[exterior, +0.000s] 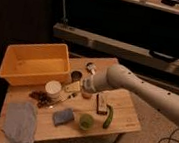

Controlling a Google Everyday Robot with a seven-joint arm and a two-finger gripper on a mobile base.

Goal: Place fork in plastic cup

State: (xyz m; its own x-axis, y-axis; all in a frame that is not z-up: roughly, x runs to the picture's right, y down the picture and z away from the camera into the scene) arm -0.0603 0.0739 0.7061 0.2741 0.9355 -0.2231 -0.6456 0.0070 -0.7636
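**A:** arm pose?

**B:** arm (135, 90) reaches in from the right edge, running low across the counter (126, 119). The forearm slants up toward the left, then the wrist bends down. The gripper (84, 87) hangs over mid-counter, just right of the dark metal cup (76, 75) and right above the orange disc (86, 94) (touching it or not, can't tell).

**A:** gripper state?

**B:** apart, wide. Nothing visible in its grasp.

**A:** fork?

**B:** fork (62, 103) lies flat on the counter, a thin pale sliver between the white tub (53, 88) and the blue sponge (63, 116). It's left of the gripper and nearer the front edge, clear of it. Which way the tines point, can't tell.

**A:** cup?

**B:** plastic cup (86, 121) stands upright near the front edge, between the blue sponge and a green curved item (108, 117). It's in front of the gripper and not touching the fork.

**A:** anything else on there?

**B:** yellow bin (33, 67) at back left, grey cloth (20, 121) at the front left corner. The arm is clear of both.
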